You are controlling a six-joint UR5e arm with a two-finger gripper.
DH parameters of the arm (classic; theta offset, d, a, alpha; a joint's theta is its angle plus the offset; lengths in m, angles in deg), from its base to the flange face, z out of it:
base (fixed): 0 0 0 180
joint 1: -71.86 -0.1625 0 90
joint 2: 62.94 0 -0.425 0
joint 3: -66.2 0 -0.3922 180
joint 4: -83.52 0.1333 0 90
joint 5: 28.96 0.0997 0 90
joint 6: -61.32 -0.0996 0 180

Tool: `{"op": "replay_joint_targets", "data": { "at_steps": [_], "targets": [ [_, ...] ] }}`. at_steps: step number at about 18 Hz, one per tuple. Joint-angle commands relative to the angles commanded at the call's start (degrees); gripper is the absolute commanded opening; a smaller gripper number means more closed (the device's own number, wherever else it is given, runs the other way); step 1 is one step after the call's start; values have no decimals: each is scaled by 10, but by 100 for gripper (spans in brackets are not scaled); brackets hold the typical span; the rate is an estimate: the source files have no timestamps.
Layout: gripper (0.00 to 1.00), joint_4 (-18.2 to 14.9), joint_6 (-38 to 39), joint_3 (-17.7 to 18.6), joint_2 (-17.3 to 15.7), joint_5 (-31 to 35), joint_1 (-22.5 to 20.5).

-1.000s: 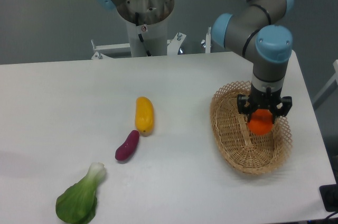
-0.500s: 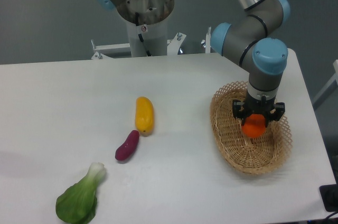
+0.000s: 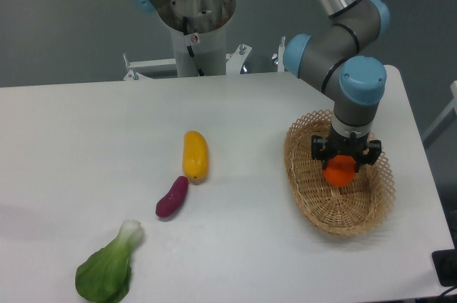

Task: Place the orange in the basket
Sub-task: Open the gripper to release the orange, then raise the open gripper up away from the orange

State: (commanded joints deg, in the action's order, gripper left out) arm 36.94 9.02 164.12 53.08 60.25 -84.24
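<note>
While our hand points straight down over the wicker basket, its two fingers pinch the orange between them, the fruit sitting within the basket's rim (whether it touches the woven floor we cannot tell). Well apart to the left on the white table lie a yellow squash, a purple eggplant and a bok choy.
</note>
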Motion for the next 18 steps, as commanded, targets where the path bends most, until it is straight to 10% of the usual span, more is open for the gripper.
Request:
{"op": "replay_joint_targets", "data": {
  "at_steps": [9, 18],
  "targets": [
    [100, -13, -31, -49, -33, -6, -7],
    [100, -114, -252, -70, -61, -14, -58]
  ]
}}
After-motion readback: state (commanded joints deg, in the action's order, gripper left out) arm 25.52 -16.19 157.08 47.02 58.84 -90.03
